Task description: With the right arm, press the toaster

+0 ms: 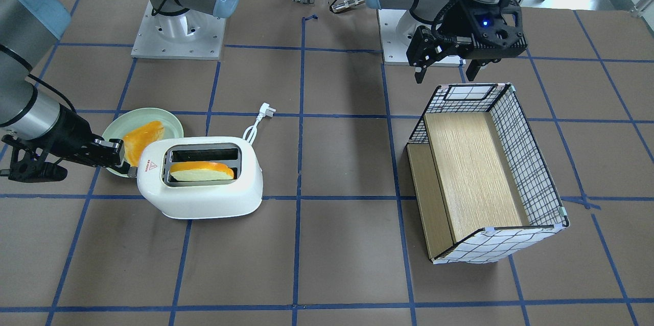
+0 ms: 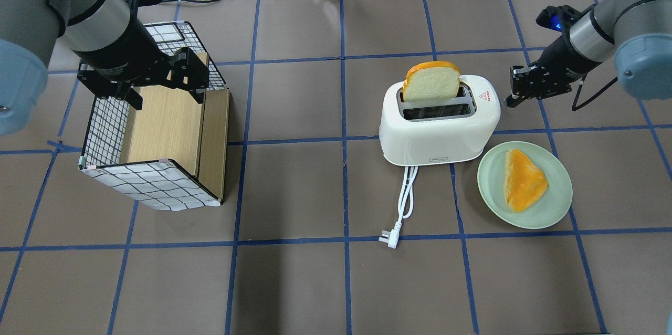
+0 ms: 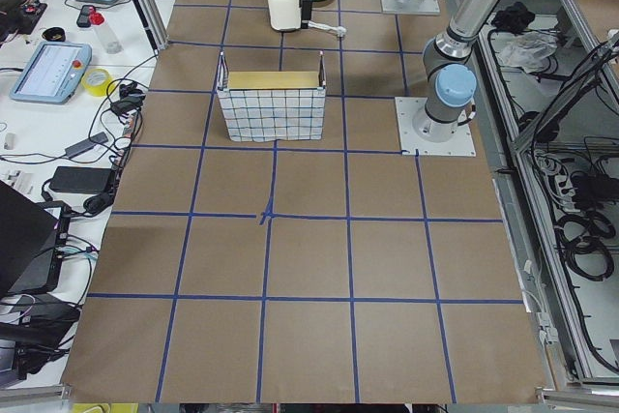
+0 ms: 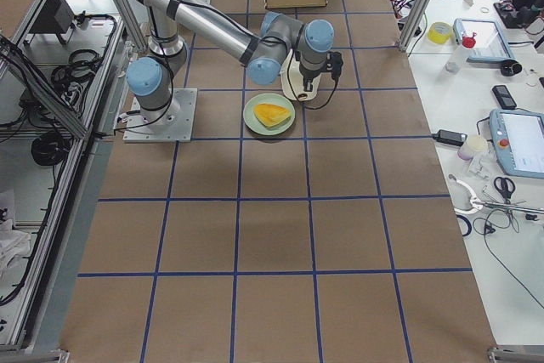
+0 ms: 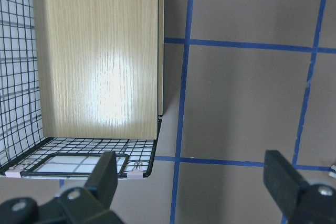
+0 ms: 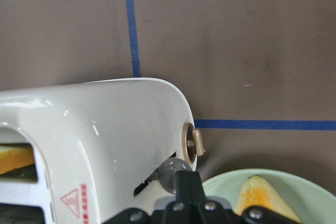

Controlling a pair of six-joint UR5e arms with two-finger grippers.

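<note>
The white toaster [image 1: 204,198] stands on the table, with a slice of toast [image 2: 431,82] upright in one slot. It shows in the overhead view [image 2: 438,135] with its red triangle sticker beside the slots. My right gripper [image 1: 130,170] is shut and sits at the toaster's end. In the right wrist view its tip [image 6: 182,179] touches the grey lever knob [image 6: 170,170], just below the brass-coloured end knob [image 6: 191,142]. My left gripper [image 1: 446,73] is open and empty, held above the basket's edge.
A green plate [image 2: 556,203] with a second toast slice [image 2: 525,180] lies beside the toaster, under the right wrist. The toaster's white cord and plug [image 2: 401,203] trail toward the robot. A wire basket with a wooden insert [image 2: 152,182] stands under the left gripper [image 5: 194,182].
</note>
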